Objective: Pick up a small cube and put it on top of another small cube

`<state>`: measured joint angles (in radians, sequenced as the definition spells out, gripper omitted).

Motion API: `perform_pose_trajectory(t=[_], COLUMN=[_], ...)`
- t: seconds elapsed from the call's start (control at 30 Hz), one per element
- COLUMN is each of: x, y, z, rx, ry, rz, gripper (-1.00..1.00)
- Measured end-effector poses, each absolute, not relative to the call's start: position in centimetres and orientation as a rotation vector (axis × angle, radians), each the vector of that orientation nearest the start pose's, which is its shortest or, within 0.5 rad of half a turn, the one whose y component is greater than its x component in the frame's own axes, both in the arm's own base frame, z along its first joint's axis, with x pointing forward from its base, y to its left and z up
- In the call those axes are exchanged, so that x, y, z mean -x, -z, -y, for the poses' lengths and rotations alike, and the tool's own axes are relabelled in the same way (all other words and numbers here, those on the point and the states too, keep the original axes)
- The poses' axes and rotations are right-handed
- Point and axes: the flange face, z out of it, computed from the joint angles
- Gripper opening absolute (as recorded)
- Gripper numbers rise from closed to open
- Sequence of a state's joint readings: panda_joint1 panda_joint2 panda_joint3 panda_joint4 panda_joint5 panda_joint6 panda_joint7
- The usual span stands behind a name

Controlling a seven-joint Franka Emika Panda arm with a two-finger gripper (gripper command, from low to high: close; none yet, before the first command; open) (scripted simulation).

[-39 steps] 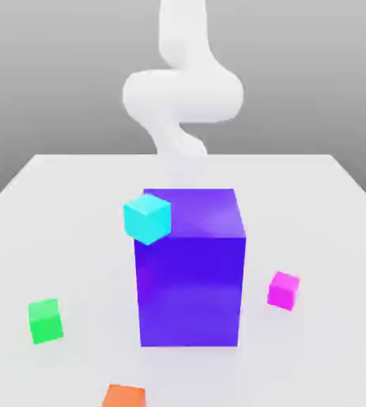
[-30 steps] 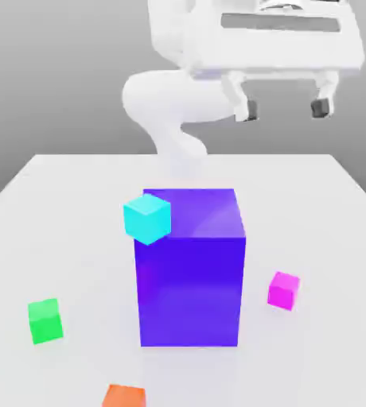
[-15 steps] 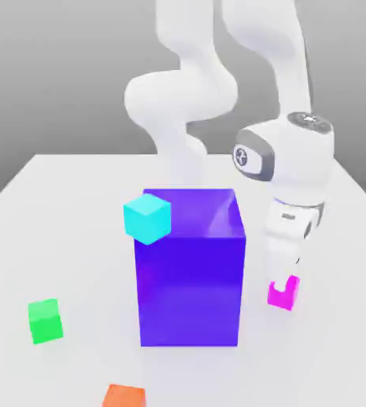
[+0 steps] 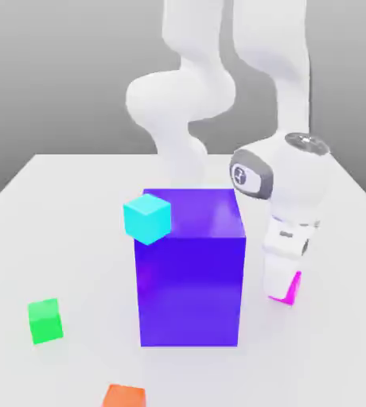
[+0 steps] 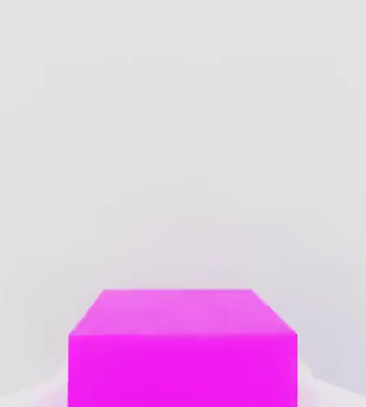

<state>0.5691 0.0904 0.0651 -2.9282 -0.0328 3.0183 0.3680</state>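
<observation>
- In the exterior view, we saw the white Panda arm [image 4: 278,95] reaching down from above on that view's right, its wrist bent so the hand pointed at the white table [image 4: 75,230].
- The gripper [image 4: 284,288] sat low beside the big purple-blue block [image 4: 190,270], on that block's right in this view, and close to the tabletop.
- Its white finger [image 4: 275,278] covered most of the small magenta cube [image 4: 293,291]; only a sliver of magenta showed at the finger's right edge. We read the fingers as drawn in against the cube's sides, clamped on it.
- The magenta cube appeared to be held just off the table there.
- The small green cube [image 4: 44,320] lay well apart, near the exterior view's left front.
- A cyan cube [image 4: 147,218] appeared at the block's upper left corner, and an orange cube [image 4: 124,396] lay at the front edge.
- In the hand view, we saw the magenta cube [image 5: 183,350] very near the camera, its top face and one side face plain, with bare white table [image 5: 183,119] beyond it.
</observation>
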Motion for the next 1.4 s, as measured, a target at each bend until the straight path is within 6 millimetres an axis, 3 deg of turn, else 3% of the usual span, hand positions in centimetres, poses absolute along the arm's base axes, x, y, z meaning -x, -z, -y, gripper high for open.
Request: perform_pose_trajectory(t=[0.13,0.3,0.37,0.47,0.6,0.67,0.83,1.03,1.27,1.37,1.4], x=[-26.5,-35.4,-38.5,-41.6,-44.6,-45.2,-44.9,-42.6,-37.6,-33.9,-33.6], y=[-19.3,-23.9,-25.4,-26.6,-28.0,-28.1,-27.7,-27.1,-26.3,-24.0,-23.0], z=[-20.3,-18.6,-16.7,-12.9,-7.0,-3.8,4.0,13.2,22.8,25.3,25.5], rx=[3.094,3.06,3.033,2.988,2.891,2.836,2.667,2.379,1.933,1.764,1.75], ry=[0.023,0.175,0.216,0.241,0.262,0.254,0.213,0.158,0.089,0.017,0.009], rz=[0.485,0.024,-0.184,-0.477,-0.857,-1.036,-1.466,-1.945,-2.43,-2.591,-2.604], gripper=[-1.0,-1.0,-1.0,-1.0,-1.0,-1.0,-1.0,-1.0,-1.0,-1.0,-1.0])
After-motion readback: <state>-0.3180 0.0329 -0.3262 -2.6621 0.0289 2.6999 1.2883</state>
